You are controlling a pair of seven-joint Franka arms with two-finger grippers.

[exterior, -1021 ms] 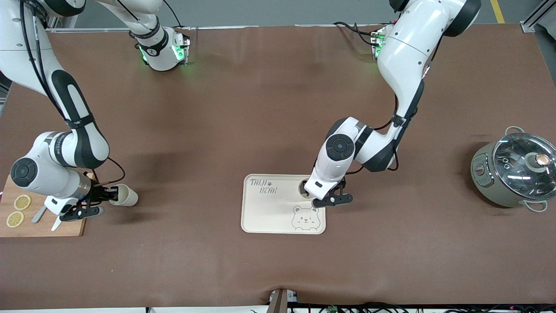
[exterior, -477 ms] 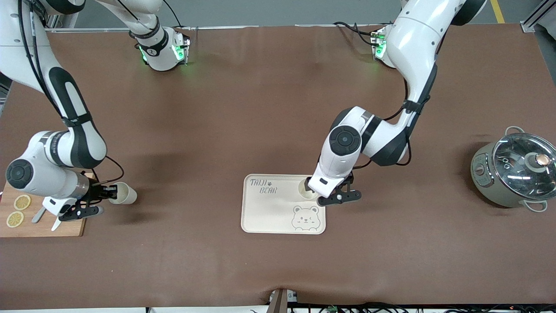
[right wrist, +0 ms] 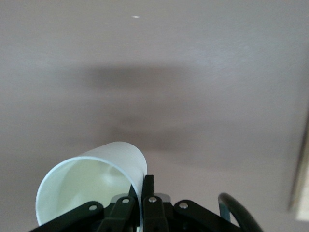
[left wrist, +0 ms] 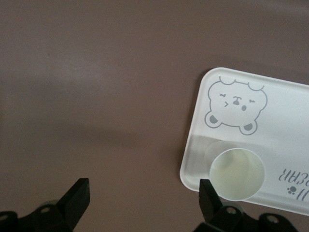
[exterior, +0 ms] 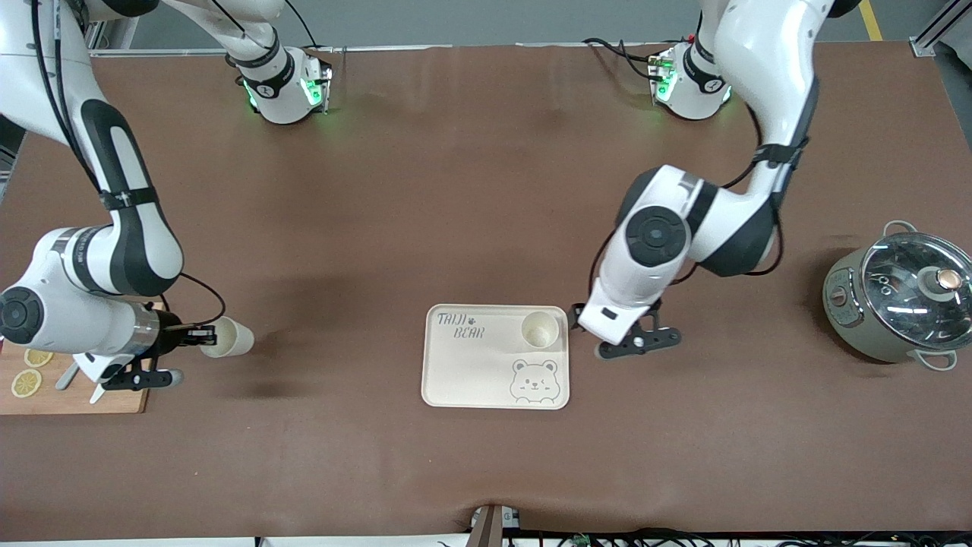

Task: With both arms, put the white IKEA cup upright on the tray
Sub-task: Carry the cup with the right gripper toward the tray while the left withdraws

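Observation:
The cream tray (exterior: 471, 372) with the bear drawing lies at the table's middle. One white cup (exterior: 540, 329) stands upright on it, at the corner toward the left arm's end. My left gripper (exterior: 586, 323) is open and empty over the bare table just off that tray edge. In the left wrist view the gripper (left wrist: 143, 193) shows wide apart, with the cup (left wrist: 237, 174) and tray (left wrist: 285, 121) beside one finger. My right gripper (exterior: 199, 334) is shut on the rim of a second white cup (exterior: 228, 339), held on its side above the table, and seen in the right wrist view (right wrist: 91, 179).
A wooden cutting board (exterior: 83, 399) with lemon slices lies under the right arm's wrist at that end of the table. A grey pot with a glass lid (exterior: 904, 292) stands at the left arm's end.
My left gripper has let go of the cup on the tray and drawn away off the tray's edge. My right gripper has lifted the second cup slightly.

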